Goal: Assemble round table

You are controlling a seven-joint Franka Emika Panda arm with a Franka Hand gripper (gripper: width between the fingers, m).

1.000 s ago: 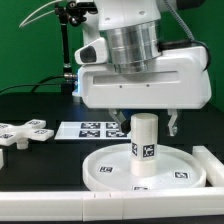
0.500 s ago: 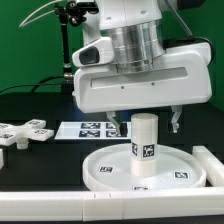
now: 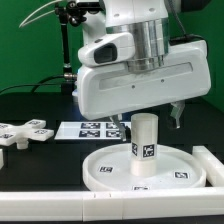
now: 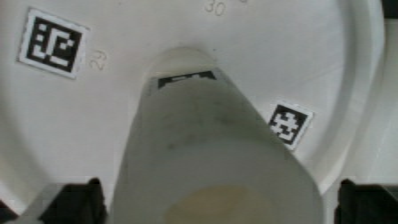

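White plastic leg (image 3: 146, 140) stood upright at the centre of the round disc (image 3: 165, 158), gripper (image 3: 147, 124) spread open above the disc, fingers (image 3: 118, 128) set clear of the leg, cross-shaped foot piece (image 3: 25, 133) laid off the disc toward the exterior view's left

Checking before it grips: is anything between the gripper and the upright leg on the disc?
Nothing visible. The gripper is open, with one of its jaws on each side of the leg, which stands on the disc.
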